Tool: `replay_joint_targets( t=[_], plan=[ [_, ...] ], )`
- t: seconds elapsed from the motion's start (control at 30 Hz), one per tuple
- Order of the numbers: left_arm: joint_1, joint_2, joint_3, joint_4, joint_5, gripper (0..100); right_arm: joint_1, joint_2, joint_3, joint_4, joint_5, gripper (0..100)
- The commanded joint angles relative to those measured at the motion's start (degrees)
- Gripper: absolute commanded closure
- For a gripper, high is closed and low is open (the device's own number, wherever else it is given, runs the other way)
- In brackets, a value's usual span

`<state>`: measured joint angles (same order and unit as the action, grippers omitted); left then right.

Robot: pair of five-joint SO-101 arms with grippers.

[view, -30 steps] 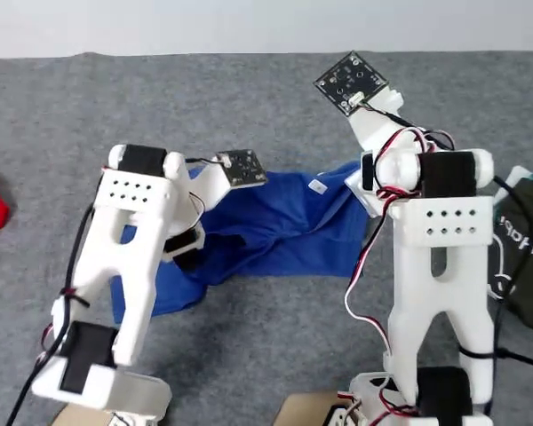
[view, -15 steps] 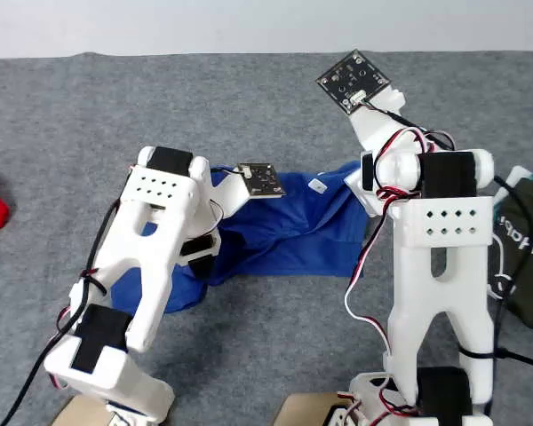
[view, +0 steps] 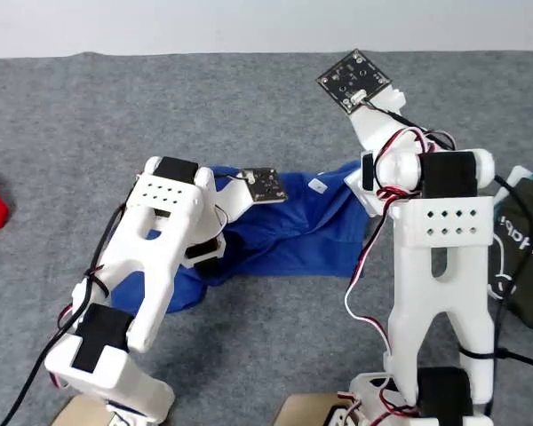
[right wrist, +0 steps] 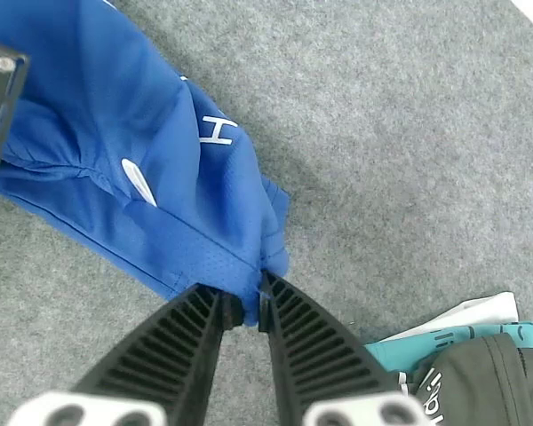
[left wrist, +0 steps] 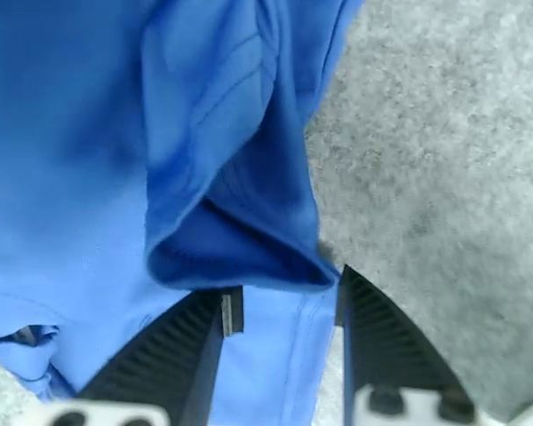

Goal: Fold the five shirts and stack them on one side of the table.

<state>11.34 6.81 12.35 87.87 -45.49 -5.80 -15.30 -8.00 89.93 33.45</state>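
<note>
We risk the blue shirt [view: 289, 232] bunching instead of folding flat. If the arms pull unevenly, the thin hem could slip from our right end effector [right wrist: 248, 303], whose jaws are pinched together on the shirt's edge. Our left end effector [left wrist: 282, 291] stands apart, straddling a thick fold. The shirt lies crumpled mid-counter [view: 249, 106] between both arms.

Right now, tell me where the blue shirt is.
High view: the blue shirt lies in the middle of the grey table, one corner pinched by the right claw, dark clothes to its right.
</note>
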Motion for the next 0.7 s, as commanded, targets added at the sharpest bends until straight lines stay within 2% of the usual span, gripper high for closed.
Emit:
replay_joint_targets(
  t=[0.0, 0.1, 0.3, 0.67],
  plan=[
    [0.26, 1.05, -0.22, -2.20, 0.97, 82, -0.31, -0.22, -2.37, -0.13, -0.62, 98.8],
    [0.18, 4.75, -0.48, -4.31, 2.73, 85, -0.31, -0.22, -2.37, -0.04, -0.53, 98.8],
    [0.18, 6.95, -2.15, -3.87, 2.81, 98, -0.31, -0.22, -2.37, 0.31, -0.26, 98.8],
    [-3.08, -3.87, -23.78, 11.34, 2.90, 100, -0.22, -0.22, -2.37, 0.31, -0.18, 98.8]
  ],
)
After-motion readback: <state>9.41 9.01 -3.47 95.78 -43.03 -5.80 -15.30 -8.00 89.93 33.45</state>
